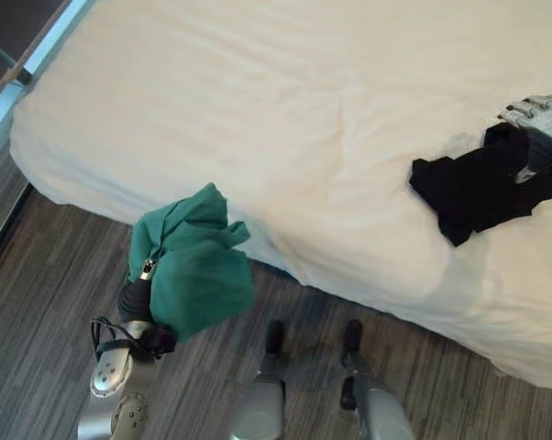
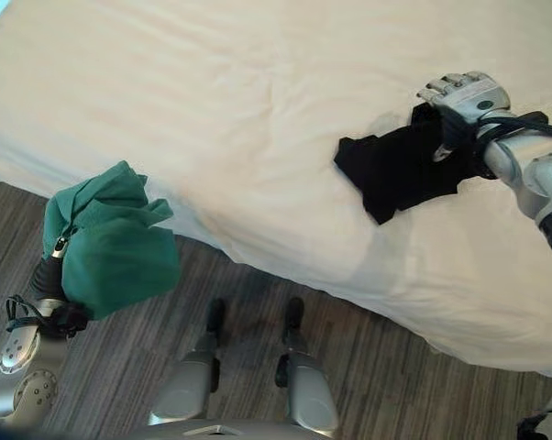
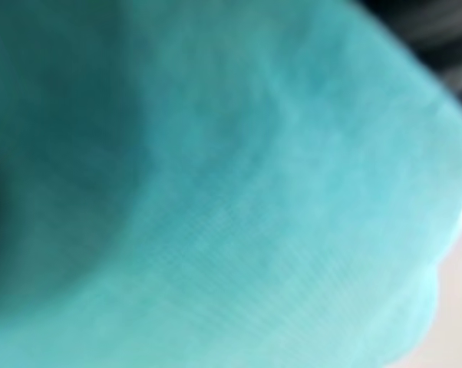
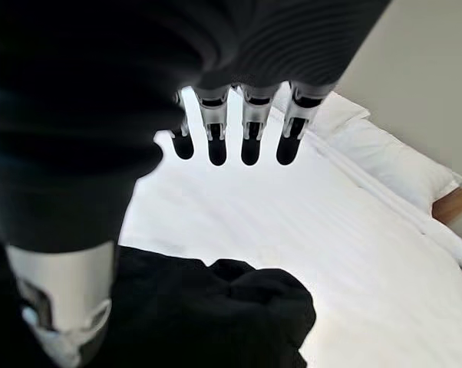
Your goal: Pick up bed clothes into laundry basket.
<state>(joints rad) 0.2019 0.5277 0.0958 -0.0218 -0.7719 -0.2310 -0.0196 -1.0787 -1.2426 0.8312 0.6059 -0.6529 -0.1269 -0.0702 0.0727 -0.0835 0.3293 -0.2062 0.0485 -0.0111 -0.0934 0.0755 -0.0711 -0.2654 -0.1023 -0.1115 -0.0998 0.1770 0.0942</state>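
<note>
- Bed (image 1: 258,110) with its white sheet served as the landmark; it lay across the upper part of both eye views, and dark wood-pattern floor (image 1: 56,275) ran along its near edge.
- Green garment (image 1: 192,261) hung bunched just off the near edge of the bed, above the floor. It was draped over the left hand (image 1: 146,271), and the cloth also covered the left wrist view, so I cannot tell if the fingers under it were curled or straight. My judgement is that it was held clear of the bed so that it could be carried to the basket.
- Long axis of the green bundle ran roughly up and down, from a peak touching the bed's edge to a rounded lower end that pointed at the floor.
- Black garment (image 2: 400,170) lay crumpled on the bed, toward its right side and near its near edge. Its long axis ran about across the bed, and one pointed corner aimed toward the near edge.
- Right hand (image 2: 464,96) rested on the far right end of the black garment. In the right wrist view its fingers (image 4: 250,130) were straight and slightly apart, above the dark cloth and not closed round it.
- Probably the hand was placed there in order to gather this piece next; the grasp was not yet made.
</note>
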